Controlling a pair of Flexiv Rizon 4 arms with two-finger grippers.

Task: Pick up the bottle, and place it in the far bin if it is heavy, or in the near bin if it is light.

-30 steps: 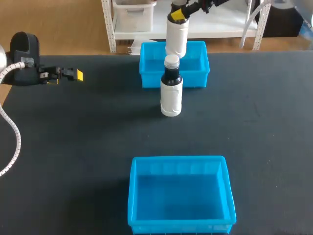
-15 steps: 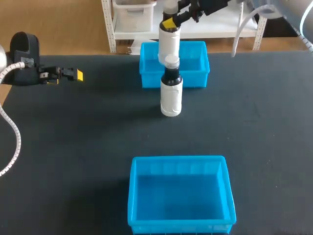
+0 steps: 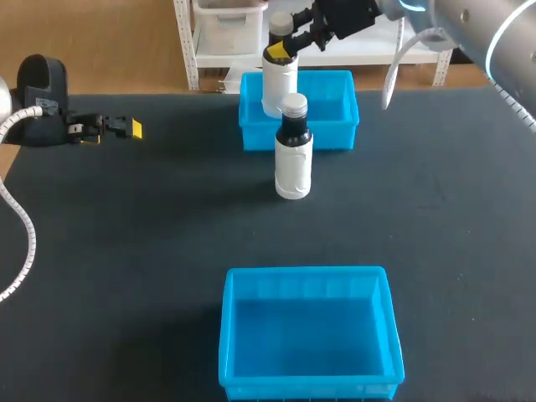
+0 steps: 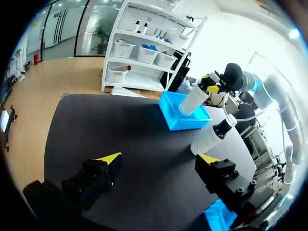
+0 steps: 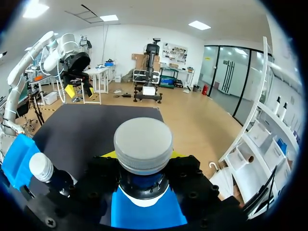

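Note:
My right gripper [image 3: 281, 50] is shut on a white-labelled bottle [image 3: 279, 77] with a grey cap, held tilted in the air above the left part of the far blue bin [image 3: 251, 138]. In the right wrist view the bottle's cap [image 5: 143, 142] sits between the fingers of the right gripper [image 5: 143, 156]. A second, similar bottle [image 3: 294, 155] stands upright on the table just in front of the far bin. The near blue bin [image 3: 306, 272] lies at the table's front. My left gripper [image 3: 126, 128] stands open at the far left, holding nothing.
From the left wrist, past the open left gripper [image 4: 159, 159], I see the held bottle [image 4: 194, 98], the standing bottle [image 4: 211, 137] and the far bin [image 4: 185, 118]. Dark tabletop stretches between the two bins. The standing bottle [image 5: 45, 168] also shows beside the right gripper.
My right gripper has carried its bottle leftward and slightly downward over the far bin, tilting it more. The standing bottle and my left arm have not moved.

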